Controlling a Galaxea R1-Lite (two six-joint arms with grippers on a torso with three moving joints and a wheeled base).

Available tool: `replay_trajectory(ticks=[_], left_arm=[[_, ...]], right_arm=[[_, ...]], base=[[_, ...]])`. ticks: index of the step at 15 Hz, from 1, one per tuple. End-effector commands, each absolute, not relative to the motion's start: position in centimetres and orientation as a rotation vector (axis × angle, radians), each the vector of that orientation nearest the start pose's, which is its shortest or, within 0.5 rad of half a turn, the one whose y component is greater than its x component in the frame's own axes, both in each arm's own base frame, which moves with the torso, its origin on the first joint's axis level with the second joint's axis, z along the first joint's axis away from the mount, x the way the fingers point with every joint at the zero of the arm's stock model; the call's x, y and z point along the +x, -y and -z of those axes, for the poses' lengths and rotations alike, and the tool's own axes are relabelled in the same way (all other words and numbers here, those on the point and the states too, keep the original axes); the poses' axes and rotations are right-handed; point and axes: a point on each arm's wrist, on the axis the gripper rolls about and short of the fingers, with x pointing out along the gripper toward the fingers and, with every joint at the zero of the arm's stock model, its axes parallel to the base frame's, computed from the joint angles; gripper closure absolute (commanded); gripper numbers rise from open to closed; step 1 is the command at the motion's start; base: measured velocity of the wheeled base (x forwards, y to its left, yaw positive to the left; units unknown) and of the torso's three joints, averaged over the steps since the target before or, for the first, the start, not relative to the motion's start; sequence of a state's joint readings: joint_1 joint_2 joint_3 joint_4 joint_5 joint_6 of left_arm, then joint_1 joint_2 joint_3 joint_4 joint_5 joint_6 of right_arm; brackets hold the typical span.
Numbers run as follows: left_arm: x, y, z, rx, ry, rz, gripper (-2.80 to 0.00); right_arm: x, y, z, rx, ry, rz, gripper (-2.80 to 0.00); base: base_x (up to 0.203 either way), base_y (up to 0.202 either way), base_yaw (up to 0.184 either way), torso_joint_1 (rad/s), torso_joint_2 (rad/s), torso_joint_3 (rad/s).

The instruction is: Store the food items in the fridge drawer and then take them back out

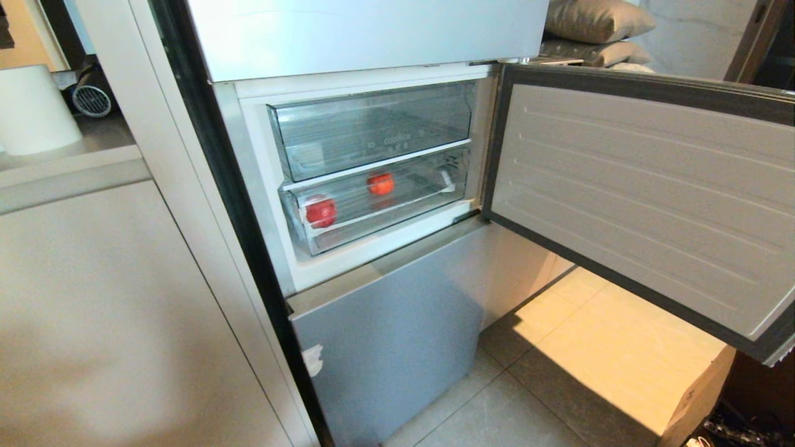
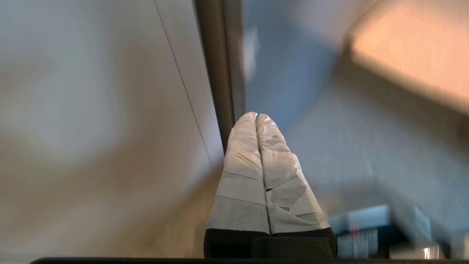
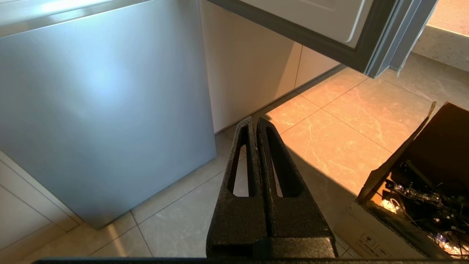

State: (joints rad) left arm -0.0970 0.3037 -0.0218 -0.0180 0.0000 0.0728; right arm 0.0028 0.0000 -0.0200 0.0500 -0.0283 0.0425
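Food items, two, red and round: one (image 1: 320, 212) lies at the left front of the fridge drawer (image 1: 385, 225), close behind its thick clear lip; the other (image 1: 380, 183) sits further back, near the middle of the ribbed floor, the two well apart. Drawer: lower of two clear drawers in the open compartment, seemingly pushed in; the upper drawer (image 1: 372, 127), with small lettering on its front, is a separate item and holds nothing visible. Fridge door (image 1: 640, 192): swung wide to the right, which leaves the compartment reachable. Reading of placement: both pieces being inside suggests the storing half is done and the taking-out half not yet begun. Left gripper (image 2: 256, 116): tape-wrapped fingers pressed together, holding nothing, low beside the dark vertical edge of the fridge and away from the drawer. Right gripper (image 3: 254, 121): black fingers pressed together, empty, hanging over the tiled floor (image 3: 329, 146) in front of the blue lower fridge panel (image 3: 102, 110). View notes: only the head view shows the fruit and the drawers, and it shows neither arm; only the wrist views show the grippers. The right wrist view and the head view show an open cardboard box (image 3: 414, 205) of cables on the floor.
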Motion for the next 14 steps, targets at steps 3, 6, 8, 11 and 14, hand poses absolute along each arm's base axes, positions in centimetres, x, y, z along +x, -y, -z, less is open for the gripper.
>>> replay_trajectory(ticks=[3, 6, 8, 11, 14], left_arm=[[-0.3, 0.0, -7.9, 0.136, -0.319, 0.127, 0.0], [0.5, 0.1, -7.9, 0.151, -0.422, 0.149, 0.0], [0.9, 0.1, -7.9, 0.144, -0.47, 0.142, 0.0], [-0.2, 0.0, -8.0, 0.12, -0.338, 0.073, 0.0], [-1.7, 0.0, -7.8, 0.122, -0.145, 0.042, 0.0]], right_arm=[[-2.4, 0.1, -7.6, 0.042, -0.032, 0.026, 0.0], [-2.4, 0.1, -7.6, 0.042, -0.03, 0.027, 0.0], [-2.4, 0.1, -7.6, 0.043, -0.031, 0.027, 0.0], [-2.4, 0.1, -7.6, 0.042, -0.029, 0.027, 0.0], [-2.4, 0.1, -7.6, 0.042, -0.032, 0.027, 0.0]], base=[[0.0, 0.0, 0.0, 0.0, 0.0, 0.0], [0.0, 0.0, 0.0, 0.0, 0.0, 0.0], [0.0, 0.0, 0.0, 0.0, 0.0, 0.0], [0.0, 0.0, 0.0, 0.0, 0.0, 0.0], [0.0, 0.0, 0.0, 0.0, 0.0, 0.0]])
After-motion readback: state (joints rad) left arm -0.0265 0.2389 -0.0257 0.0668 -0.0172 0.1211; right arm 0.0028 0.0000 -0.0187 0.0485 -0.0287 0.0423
